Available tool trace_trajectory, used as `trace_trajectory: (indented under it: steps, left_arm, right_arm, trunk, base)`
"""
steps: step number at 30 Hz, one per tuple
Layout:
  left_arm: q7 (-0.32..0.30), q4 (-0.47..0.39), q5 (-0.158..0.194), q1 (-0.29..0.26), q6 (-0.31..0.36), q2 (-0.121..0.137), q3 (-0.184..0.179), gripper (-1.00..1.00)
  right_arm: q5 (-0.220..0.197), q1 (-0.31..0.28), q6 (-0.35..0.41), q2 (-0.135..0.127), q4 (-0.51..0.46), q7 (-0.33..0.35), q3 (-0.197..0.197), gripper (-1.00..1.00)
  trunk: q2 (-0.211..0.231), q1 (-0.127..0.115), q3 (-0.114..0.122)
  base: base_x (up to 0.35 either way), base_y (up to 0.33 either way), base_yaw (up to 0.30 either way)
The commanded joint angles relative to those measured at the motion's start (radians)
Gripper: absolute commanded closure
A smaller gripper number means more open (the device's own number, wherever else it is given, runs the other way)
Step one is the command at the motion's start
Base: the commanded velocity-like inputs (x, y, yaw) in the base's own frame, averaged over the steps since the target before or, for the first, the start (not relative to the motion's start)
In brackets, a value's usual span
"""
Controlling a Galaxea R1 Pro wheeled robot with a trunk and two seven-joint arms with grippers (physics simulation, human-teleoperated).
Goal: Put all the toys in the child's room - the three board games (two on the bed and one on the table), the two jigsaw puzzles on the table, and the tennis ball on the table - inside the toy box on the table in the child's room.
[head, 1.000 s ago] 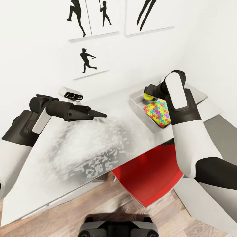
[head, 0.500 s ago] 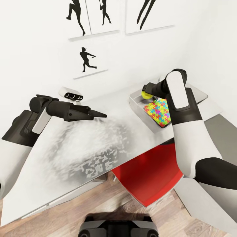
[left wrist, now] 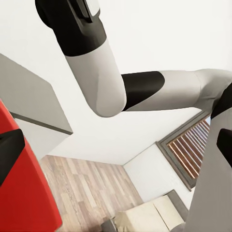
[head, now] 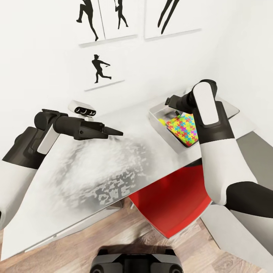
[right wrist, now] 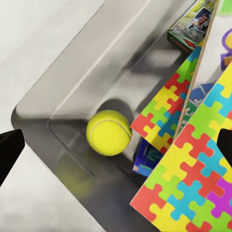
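At the far right corner of the table [head: 113, 167], the toy box [head: 157, 113] holds the tennis ball [right wrist: 108, 132], which rests free on the grey floor of the bin, close against its sloping wall. Two jigsaw puzzles [right wrist: 193, 169] stand tilted just beside the ball, one leaning over a blue board game [right wrist: 145, 159]; a further printed game box [right wrist: 193, 29] lies deeper in the bin.

Right claw [right wrist: 116, 150]: fingers spread, holding nothing. It hangs over the bin with the ball below and between its tips, apart from both.

Left claw [head: 113, 132]: fingers spread apart, empty, hovering over the middle of the table, well apart from the toy box.

Handling notes, by judgement: the ball is light, springy and felt-covered, so it rolls freely and should be taken across its widest part. The puzzles are thin, stiff boards, likely to slide; take hold at an exposed edge. The game boxes are light card; grip across a short side without crushing.
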Motion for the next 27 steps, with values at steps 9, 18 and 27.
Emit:
trace_trajectory:
  steps: [9, 18, 27]
  left_arm:
    - [-0.004, 0.000, 0.001, -0.001, 0.011, 0.000, -0.002, -1.00]
    - [-0.004, 0.000, 0.000, -0.001, 0.011, 0.001, -0.002, -1.00]
    - [-0.004, 0.000, 0.000, 0.000, 0.011, 0.000, -0.004, -1.00]
  right_arm:
    - [-0.008, -0.001, 0.002, -0.003, -0.010, -0.010, 0.003, -1.00]
    - [-0.008, -0.001, -0.001, 0.000, -0.008, 0.002, 0.003, -1.00]
    - [-0.006, -0.001, -0.002, 0.000, -0.007, 0.002, 0.003, -1.00]
  trunk:
    - [-0.002, 0.001, -0.001]
    - [-0.002, 0.001, 0.000]
    - [-0.002, 0.001, 0.011]
  base:
    - [0.000, 0.000, 0.000]
    - [0.000, 0.000, -0.012]
    - [0.000, 0.000, -0.131]
